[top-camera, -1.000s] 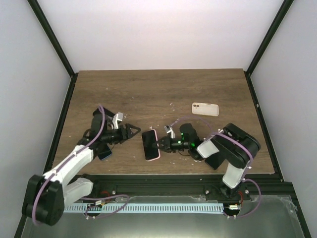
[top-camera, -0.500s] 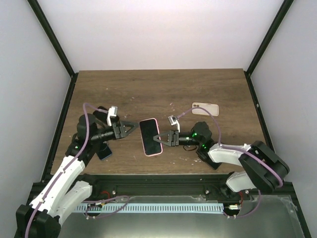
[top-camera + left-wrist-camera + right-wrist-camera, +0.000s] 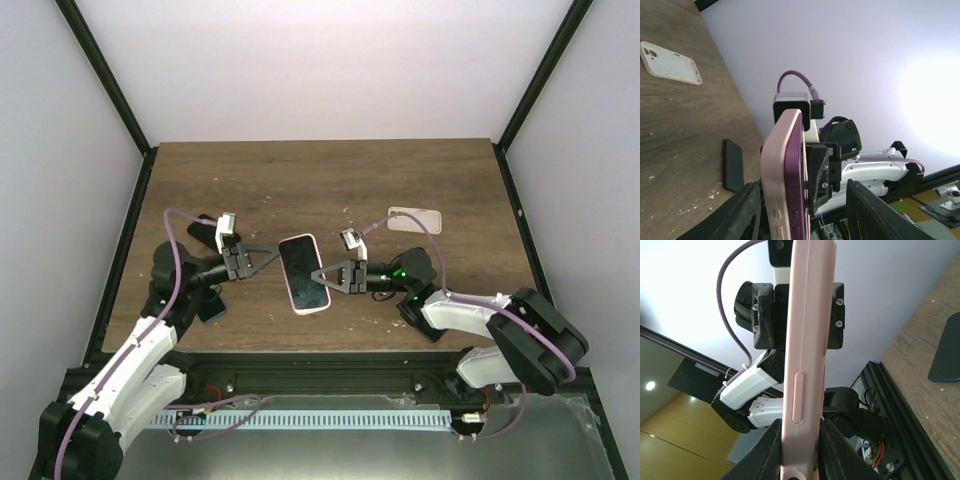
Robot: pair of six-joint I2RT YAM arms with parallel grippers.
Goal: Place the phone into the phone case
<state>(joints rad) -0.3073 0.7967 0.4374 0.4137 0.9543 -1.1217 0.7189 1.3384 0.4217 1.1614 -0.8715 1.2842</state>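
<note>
A purple phone [image 3: 304, 273] sits in a pink case [image 3: 774, 175] and is held in the air above the table's front middle, screen up in the top view. My right gripper [image 3: 324, 276] is shut on its right edge; in the right wrist view the fingers [image 3: 771, 450] press both faces of the pink case [image 3: 802, 365]. My left gripper [image 3: 272, 258] is open at the phone's left edge. In the left wrist view its fingers [image 3: 735, 215] stand wide apart on either side of the phone [image 3: 794, 175], not touching it.
A white phone case [image 3: 414, 220] lies flat at the back right of the wooden table [image 3: 320, 180]; it also shows as the white case [image 3: 670, 62]. A dark blue slab [image 3: 210, 306] lies under the left arm. A black slab [image 3: 733, 165] lies by the right arm's base.
The right gripper lifted the cased phone off the table and carried it a little away from the bases. The left gripper rose and closed in on the phone's left edge.
</note>
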